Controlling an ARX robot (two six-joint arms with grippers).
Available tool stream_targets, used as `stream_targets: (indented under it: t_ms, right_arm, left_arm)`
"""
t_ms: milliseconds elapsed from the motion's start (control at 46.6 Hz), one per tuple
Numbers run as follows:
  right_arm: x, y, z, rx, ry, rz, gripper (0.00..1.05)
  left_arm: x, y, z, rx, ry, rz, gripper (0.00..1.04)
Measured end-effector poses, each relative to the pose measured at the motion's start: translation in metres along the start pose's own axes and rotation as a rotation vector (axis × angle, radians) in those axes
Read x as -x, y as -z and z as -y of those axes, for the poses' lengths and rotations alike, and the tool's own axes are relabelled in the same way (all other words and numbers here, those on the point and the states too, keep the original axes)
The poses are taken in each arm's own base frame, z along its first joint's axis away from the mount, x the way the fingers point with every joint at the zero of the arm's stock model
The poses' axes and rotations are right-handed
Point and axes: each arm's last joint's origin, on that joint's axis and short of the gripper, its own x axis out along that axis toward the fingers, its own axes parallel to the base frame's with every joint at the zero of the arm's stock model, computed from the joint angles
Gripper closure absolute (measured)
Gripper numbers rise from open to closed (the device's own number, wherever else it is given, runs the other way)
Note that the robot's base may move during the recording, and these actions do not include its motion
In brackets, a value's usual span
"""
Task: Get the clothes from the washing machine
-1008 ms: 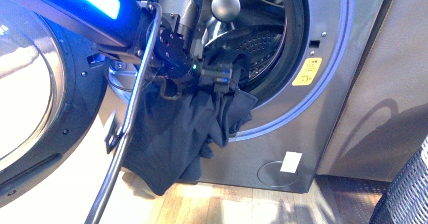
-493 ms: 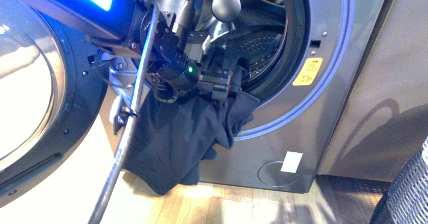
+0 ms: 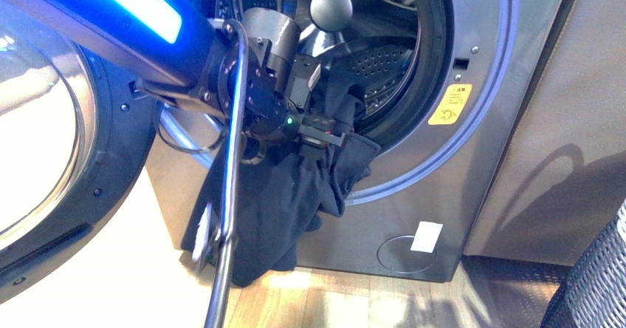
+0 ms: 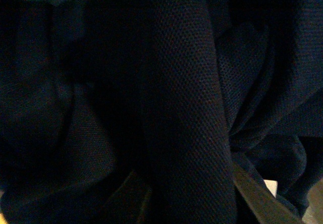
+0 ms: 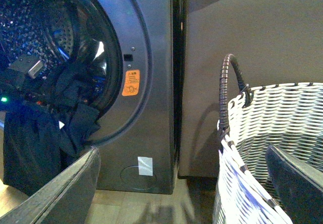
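The silver-grey washing machine [image 3: 487, 91] stands with its porthole door [image 3: 44, 143] swung open to the left. The dark navy clothes [image 3: 284, 195] hang out of the drum mouth over the lower rim and down the machine's front. My left gripper [image 3: 325, 132] is shut on the clothes at the drum opening. Dark fabric [image 4: 181, 108] fills the left wrist view and hides all but the blurred fingertips there. The right wrist view shows the washing machine [image 5: 151, 42], the hanging clothes [image 5: 45, 138] and my open right gripper [image 5: 186, 183], its fingers [image 5: 65, 188] wide apart with nothing between them.
A grey-and-white woven basket [image 5: 267, 128] with a dark handle stands right of the machine, close to my right gripper; its edge [image 3: 598, 284] shows in the front view's lower right corner. A grey cabinet side [image 3: 561, 121] adjoins the washer. A wooden floor [image 3: 332, 298] lies below.
My left arm has shifted right and slightly down; the hanging fabric has stayed nearly where it was. The cable bar in front has swung more upright.
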Motion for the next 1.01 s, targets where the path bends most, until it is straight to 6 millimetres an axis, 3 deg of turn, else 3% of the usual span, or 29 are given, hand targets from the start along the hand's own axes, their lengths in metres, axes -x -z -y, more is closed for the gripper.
stream_targets:
  t_ms: [64,150,558,643,751,1008]
  right_arm:
    - [0.0,0.0,0.0,0.0,0.0,0.0,0.07]
    - [0.0,0.0,0.0,0.0,0.0,0.0,0.07]
    - [0.0,0.0,0.0,0.0,0.0,0.0,0.07]
    - [0.0,0.0,0.0,0.0,0.0,0.0,0.07]
    - [0.0,0.0,0.0,0.0,0.0,0.0,0.07]
    - [0.0,0.0,0.0,0.0,0.0,0.0,0.07]
  left_arm:
    - [0.009,-0.001,-0.003,-0.008,-0.033,0.04,0.89]
    - [0.027,-0.003,-0.006,-0.012,-0.045,0.096,0.94]
    - [0.218,-0.035,-0.045,-0.022,0.08,0.466,0.95]
    - [0.26,-0.055,-0.052,-0.019,0.128,0.539,0.95]
    - [0.294,-0.082,-0.057,-0.007,0.166,0.607,0.95]
    - [0.348,-0.156,-0.049,-0.004,0.237,0.728,0.95]
